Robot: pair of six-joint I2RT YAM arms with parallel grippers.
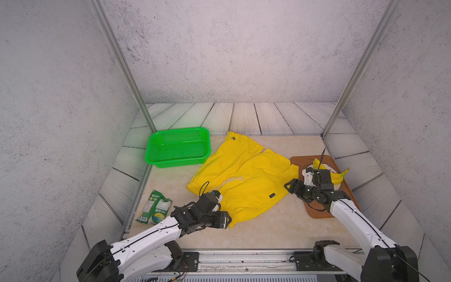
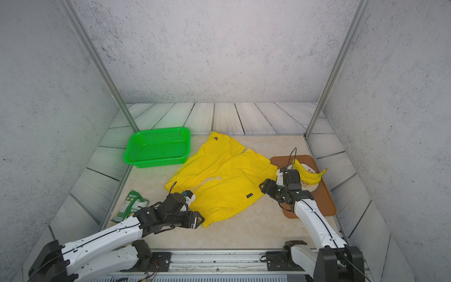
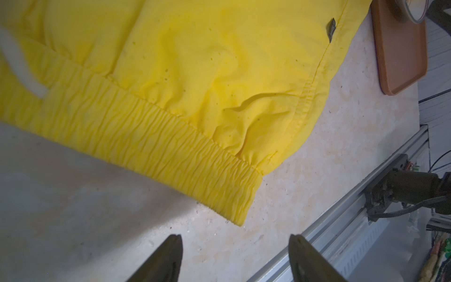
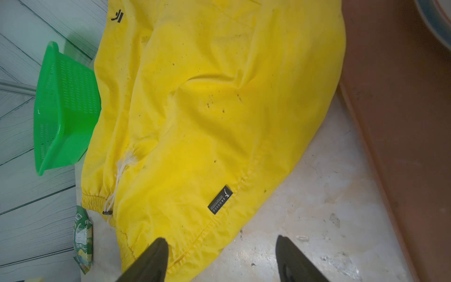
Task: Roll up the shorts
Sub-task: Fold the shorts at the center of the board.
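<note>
We find the shorts spread flat and unrolled in the middle of the counter. The legs reach toward 12 and 2 o'clock, and the gathered waistband runs along the edge toward 7 o'clock. A white drawstring lies loose on the fabric, and a small black label sits near the side seam toward 4 o'clock.

Our left hand is at the shorts' 6 o'clock corner. Its fingers are spread with nothing between them, just short of the waistband's end in the left wrist view. Our right hand is at the shorts' 3 o'clock edge, fingers likewise spread and gripping nothing. In the right wrist view one finger overlaps the hem, and we cannot tell whether it touches.

From the shorts, a green basket stands at 10 o'clock and a snack packet lies at 8 o'clock. A brown tray with bananas sits at 3 o'clock.
</note>
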